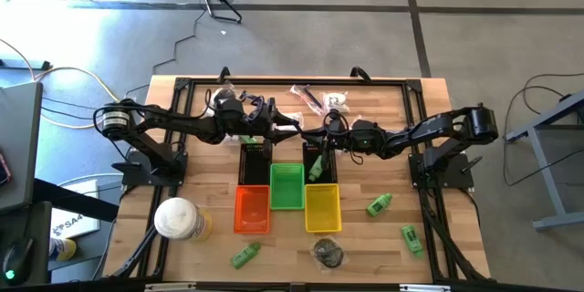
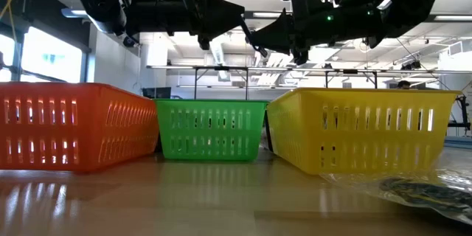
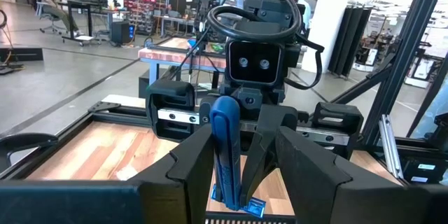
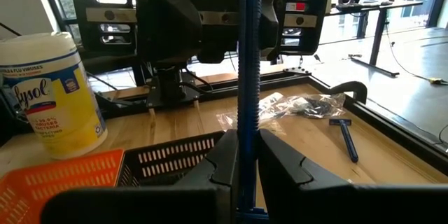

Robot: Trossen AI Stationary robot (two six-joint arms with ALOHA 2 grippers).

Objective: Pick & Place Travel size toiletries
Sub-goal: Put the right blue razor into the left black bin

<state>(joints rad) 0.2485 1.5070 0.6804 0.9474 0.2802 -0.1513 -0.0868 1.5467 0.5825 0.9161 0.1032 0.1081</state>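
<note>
The two dark grippers met above the far end of the black slotted basket (image 1: 255, 157), the right gripper (image 4: 246, 155) clamped on a slim blue razor (image 4: 248, 70) held upright. The left gripper (image 3: 238, 155) had its fingers around the same razor's handle, partly spread. Small green bottles (image 1: 380, 204) lay on the wooden table (image 1: 365, 237) near the right.

Both arms reach in from the sides and meet in the middle; the right claw (image 1: 315, 134) pinches something thin and blue, the left claw is partly open around it
</note>
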